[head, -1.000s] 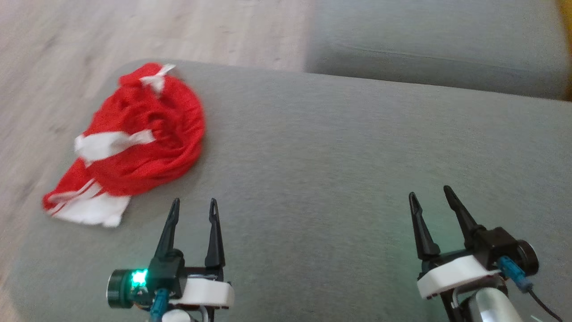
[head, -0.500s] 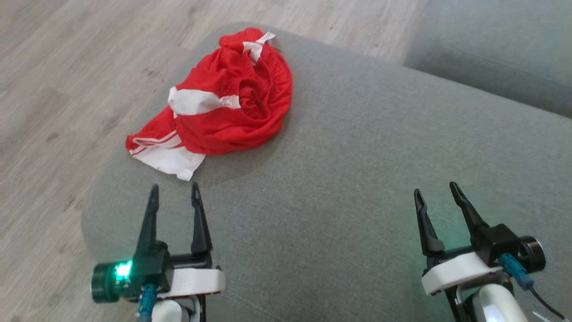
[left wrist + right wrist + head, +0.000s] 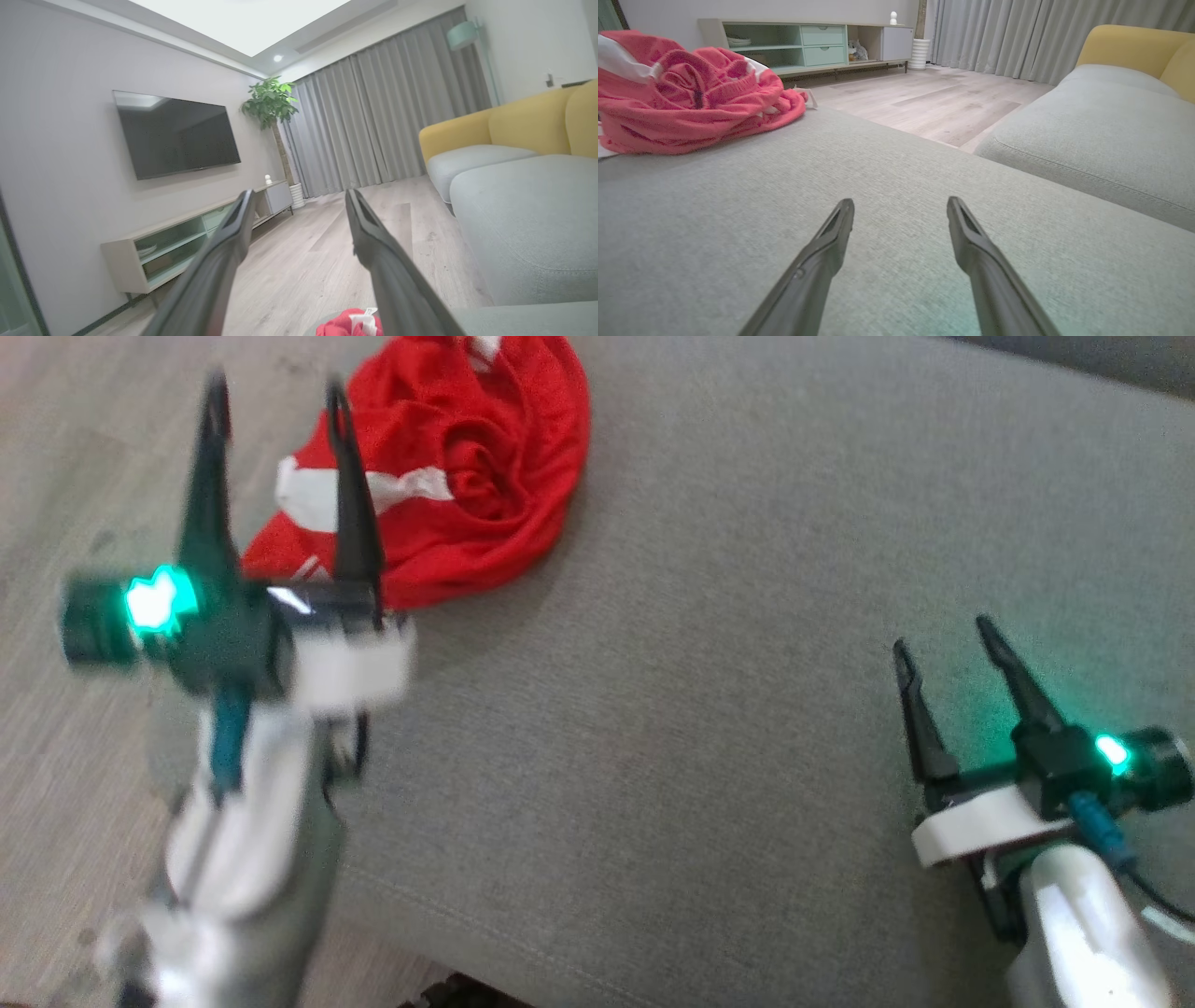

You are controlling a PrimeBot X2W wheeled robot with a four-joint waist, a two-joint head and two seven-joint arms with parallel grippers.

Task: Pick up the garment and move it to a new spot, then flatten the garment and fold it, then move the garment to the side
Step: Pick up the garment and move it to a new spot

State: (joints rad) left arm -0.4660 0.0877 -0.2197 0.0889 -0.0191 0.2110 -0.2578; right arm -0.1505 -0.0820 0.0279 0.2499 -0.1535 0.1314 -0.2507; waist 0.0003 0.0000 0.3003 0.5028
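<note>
The garment (image 3: 467, 476) is red with white bands and lies crumpled near the far left corner of a grey sofa cushion (image 3: 747, 663). My left gripper (image 3: 273, 387) is raised high over the cushion's left edge, open, its fingers in front of the garment's left side in the head view. In the left wrist view a bit of the garment (image 3: 348, 324) peeks in at the bottom between that gripper's (image 3: 299, 198) fingers. My right gripper (image 3: 938, 633) stands open low over the cushion at the right, empty. The right wrist view shows the garment (image 3: 686, 93) heaped at the far left, well away from that gripper (image 3: 900, 205).
Pale wood floor (image 3: 65, 457) lies beyond the cushion's left edge. A second grey seat (image 3: 1087, 126) with a yellow back (image 3: 1125, 44) stands to the right. A TV (image 3: 175, 133), a low cabinet (image 3: 187, 242), a plant (image 3: 271, 100) and grey curtains (image 3: 383, 116) line the room.
The head view has shifted, so the garment sits higher in the picture. My left arm has risen markedly, its fingers now up beside the garment. The right gripper stays open and low.
</note>
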